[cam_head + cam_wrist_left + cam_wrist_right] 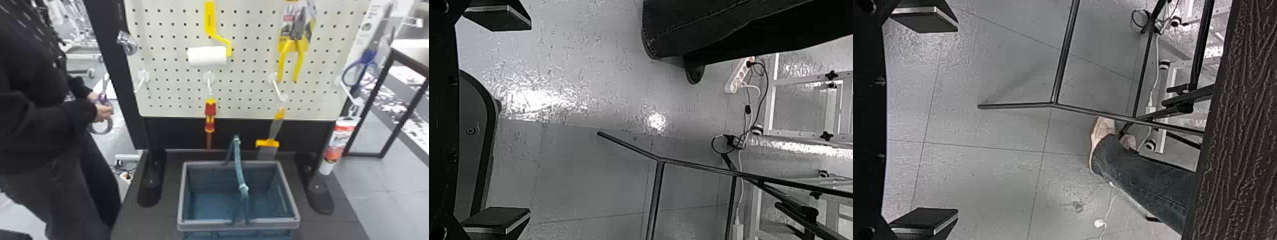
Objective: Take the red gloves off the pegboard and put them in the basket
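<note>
head view: the basket (239, 225) sits lower middle of the frame on a dark base, with its handle (239, 166) standing up across the opening. the pegboard (175, 92) is behind it, taking up most of the upper middle, with white hooks (209, 77) sticking out along its lower part

as for what's up there, the roller (207, 56) is upper middle, white sleeve on a yellow frame, and the pliers (289, 57) hang to the right of it, yellow handles down. the screwdriver (209, 116), red and yellow, hangs upright near the middle, its tip above the basket's far side. right of that is a tool with orange bits (268, 143), slightly tilted. blue-handled scissors (364, 67) are upper right, and a tube (340, 140) hangs tilted below them, on the right

left wrist view: left gripper (530, 120) is wide open, holding nothing, floor past it. right wrist view: same deal, right gripper (958, 120) has its fingers spread far apart with nothing between them
</note>
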You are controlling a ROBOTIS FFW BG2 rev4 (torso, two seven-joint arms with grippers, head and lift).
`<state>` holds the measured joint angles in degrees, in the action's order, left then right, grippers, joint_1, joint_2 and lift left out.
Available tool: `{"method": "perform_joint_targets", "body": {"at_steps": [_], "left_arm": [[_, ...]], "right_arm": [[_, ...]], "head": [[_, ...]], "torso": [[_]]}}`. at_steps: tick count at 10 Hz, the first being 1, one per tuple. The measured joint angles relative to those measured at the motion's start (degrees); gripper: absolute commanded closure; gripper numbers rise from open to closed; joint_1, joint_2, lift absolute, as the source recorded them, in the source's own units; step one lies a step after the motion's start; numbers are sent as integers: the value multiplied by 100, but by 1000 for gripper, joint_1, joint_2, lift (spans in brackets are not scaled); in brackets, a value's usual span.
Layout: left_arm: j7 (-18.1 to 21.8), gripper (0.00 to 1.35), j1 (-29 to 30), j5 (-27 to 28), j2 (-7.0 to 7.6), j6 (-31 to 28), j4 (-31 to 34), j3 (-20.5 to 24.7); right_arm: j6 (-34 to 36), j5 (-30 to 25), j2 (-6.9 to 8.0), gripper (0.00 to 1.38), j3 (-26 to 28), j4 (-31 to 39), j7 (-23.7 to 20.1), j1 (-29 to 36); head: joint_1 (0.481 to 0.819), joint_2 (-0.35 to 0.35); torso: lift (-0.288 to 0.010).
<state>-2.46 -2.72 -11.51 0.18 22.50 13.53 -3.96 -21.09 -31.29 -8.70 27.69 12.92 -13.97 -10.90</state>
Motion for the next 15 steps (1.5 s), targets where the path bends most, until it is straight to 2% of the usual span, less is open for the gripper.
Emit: {"method": "perform_joint_targets", "body": {"at_steps": [15], "left_arm": [[0,-1,0,0,0,0,0,0]], "right_arm": [[0,0,0,-1,0,0,0,0]], "head": [[549,0]], "torso": [[-100]]}}
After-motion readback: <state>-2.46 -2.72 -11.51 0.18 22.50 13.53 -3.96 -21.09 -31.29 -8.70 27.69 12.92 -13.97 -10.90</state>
